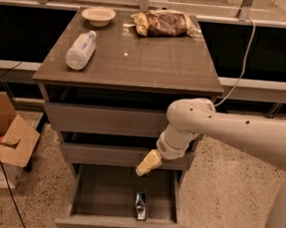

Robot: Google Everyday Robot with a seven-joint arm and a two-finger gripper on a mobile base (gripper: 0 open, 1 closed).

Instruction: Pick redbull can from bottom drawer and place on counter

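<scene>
The robot's pincer (149, 163) hangs below the worktop's (151, 67) front edge, just right of its middle, before the middle drawer front and above the open bottom drawer (102, 197). Whether it is wide or narrow cannot be told. The redbull can (140, 206) sits on the drawer floor almost straight beneath the pincer, apart from it and close to the drawer's front wall. Its long axis runs back to front, square to the worktop's front edge; which end leads is unclear.
</scene>
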